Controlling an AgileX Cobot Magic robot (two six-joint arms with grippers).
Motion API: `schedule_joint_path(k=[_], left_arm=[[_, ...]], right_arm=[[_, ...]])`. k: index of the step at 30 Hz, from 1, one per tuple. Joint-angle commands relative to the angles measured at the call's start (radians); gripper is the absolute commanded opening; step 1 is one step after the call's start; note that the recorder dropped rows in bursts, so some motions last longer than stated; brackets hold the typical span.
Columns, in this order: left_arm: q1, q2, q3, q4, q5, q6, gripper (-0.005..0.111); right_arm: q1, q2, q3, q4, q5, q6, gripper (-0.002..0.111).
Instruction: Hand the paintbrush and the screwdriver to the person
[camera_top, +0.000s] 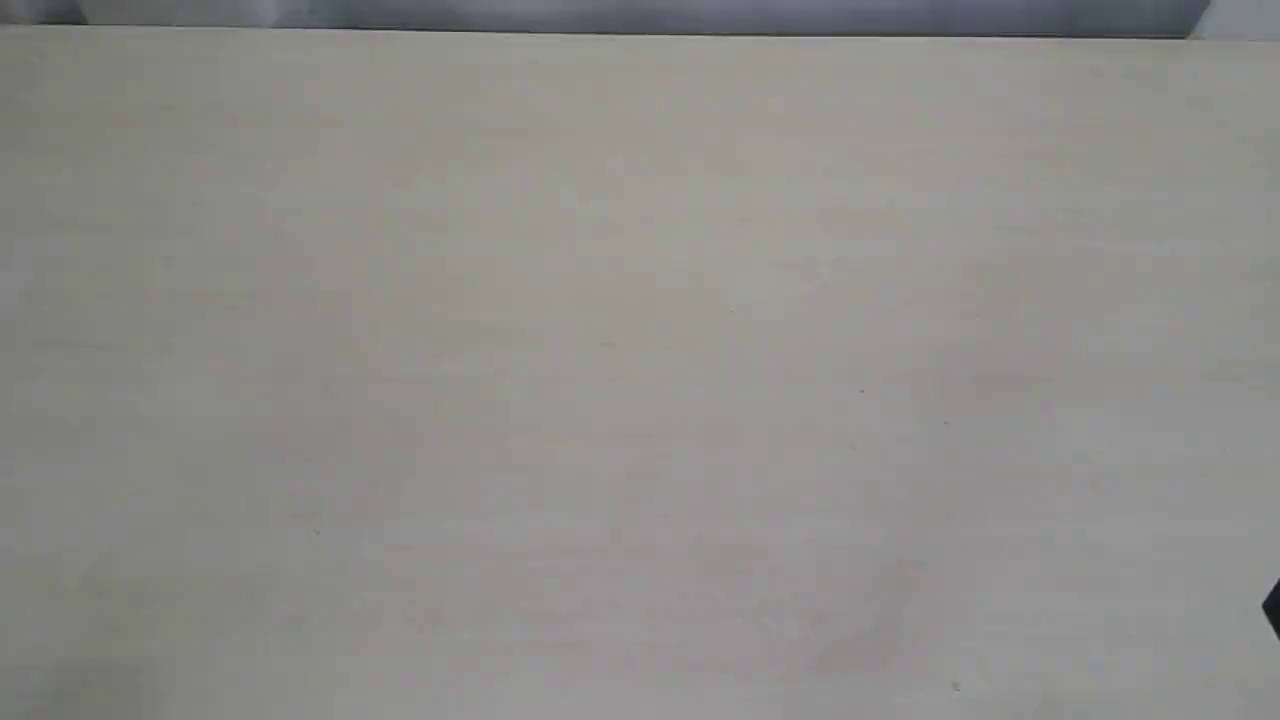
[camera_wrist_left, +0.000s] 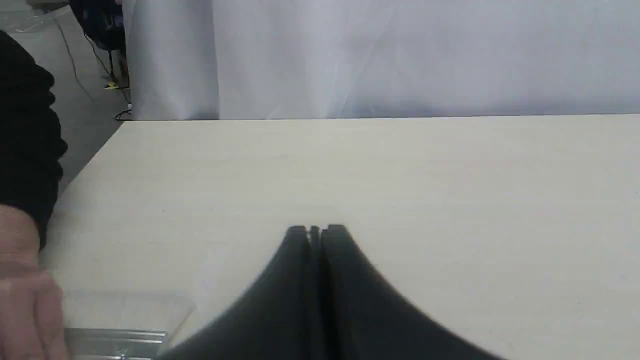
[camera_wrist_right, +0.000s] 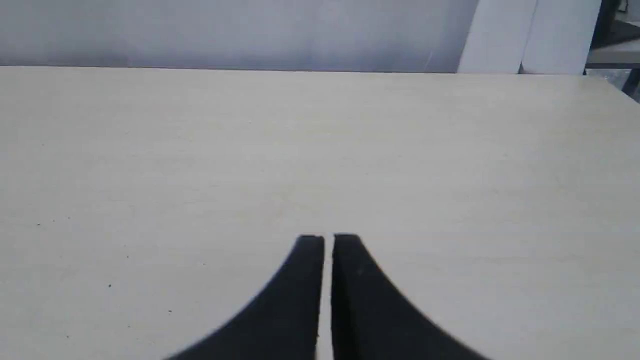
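Left gripper (camera_wrist_left: 316, 230) hovers over the table (camera_wrist_left: 400, 175), jaws pressed together, nothing between them. Off to its side lies the blurred paintbrush (camera_wrist_left: 116, 342), silver ferrule and pale bristles, just beside the person (camera_wrist_left: 22, 305), whose grip I cannot tell. Right gripper (camera_wrist_right: 328, 241) is all but closed, empty.

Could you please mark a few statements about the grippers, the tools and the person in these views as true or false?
1. The left gripper is shut with nothing between its fingers. True.
2. The right gripper is clamped on the screwdriver. False: the right gripper holds nothing, and no screwdriver is in view.
3. A person's hand shows at the edge of the left wrist view. True.
4. In the exterior view, the paintbrush lies in the middle of the table. False: the table shows no tool in that view.
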Motion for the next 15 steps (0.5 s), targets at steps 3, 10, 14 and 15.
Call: schedule_joint_path(k=[3, 10, 14, 15], left_arm=[[-0.008, -0.002, 0.002, -0.004, -0.006, -0.002, 0.000], [-0.008, -0.002, 0.002, 0.000, -0.007, -0.002, 0.000], [-0.008, -0.002, 0.002, 0.000, -0.007, -0.002, 0.000], [-0.008, -0.002, 0.002, 0.000, -0.007, -0.002, 0.000]], right_arm=[[-0.003, -0.030, 0.003, 0.041, 0.018, 0.004, 0.004], [-0.003, -0.030, 0.003, -0.016, 0.033, -0.008, 0.004], [-0.003, -0.030, 0.003, -0.061, 0.035, -0.004, 0.004], [-0.003, -0.030, 0.003, -0.061, 0.035, -0.004, 0.004]])
